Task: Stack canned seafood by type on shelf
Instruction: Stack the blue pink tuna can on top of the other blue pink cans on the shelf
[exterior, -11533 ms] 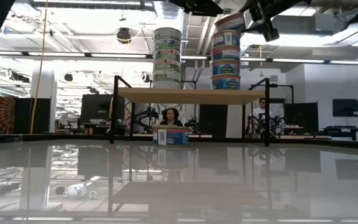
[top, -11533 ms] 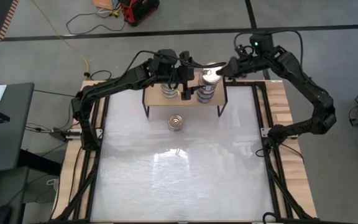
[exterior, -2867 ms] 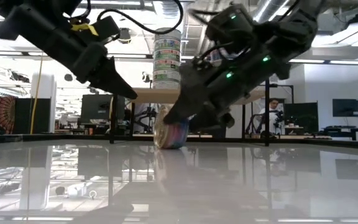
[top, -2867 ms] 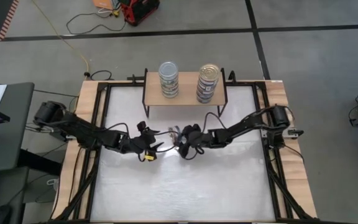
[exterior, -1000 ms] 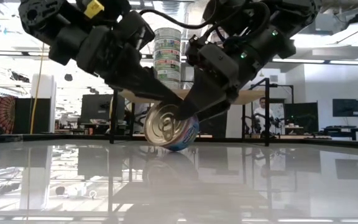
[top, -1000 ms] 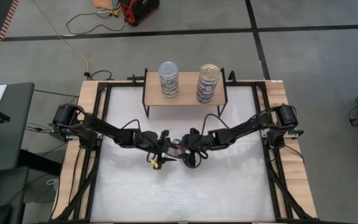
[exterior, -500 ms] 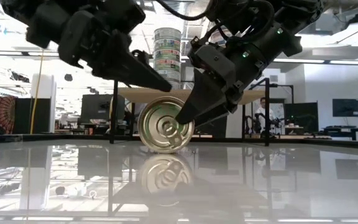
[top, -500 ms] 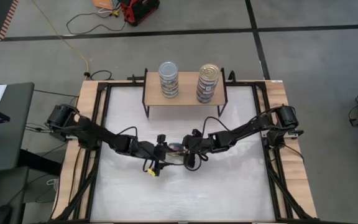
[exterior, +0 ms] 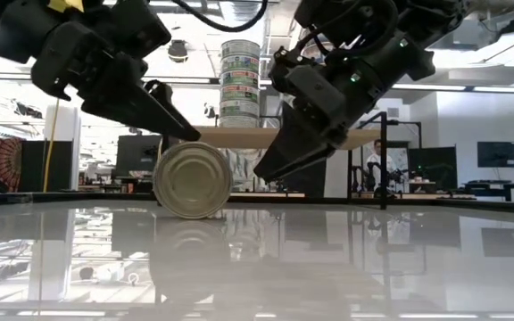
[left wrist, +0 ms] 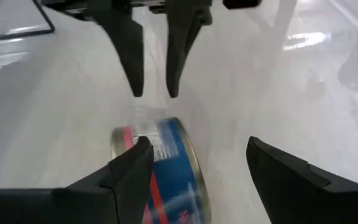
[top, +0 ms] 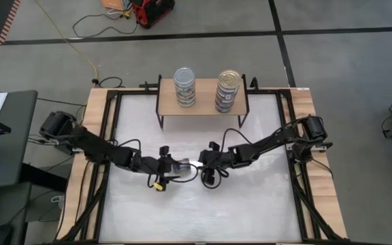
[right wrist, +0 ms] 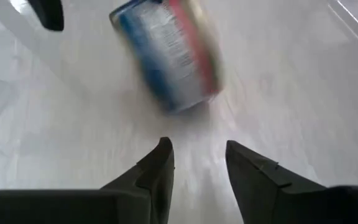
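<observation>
One tin is seen lying on its side on the white counter, in front of the shelf. It is found between the two hands. The left hand is spread wide, with the tin partly between its fingers but not pinched. The right hand is held just beside the tin, with its fingers kept a little apart and nothing between them. Two tall piles of tins are stacked on the shelf, side by side.
</observation>
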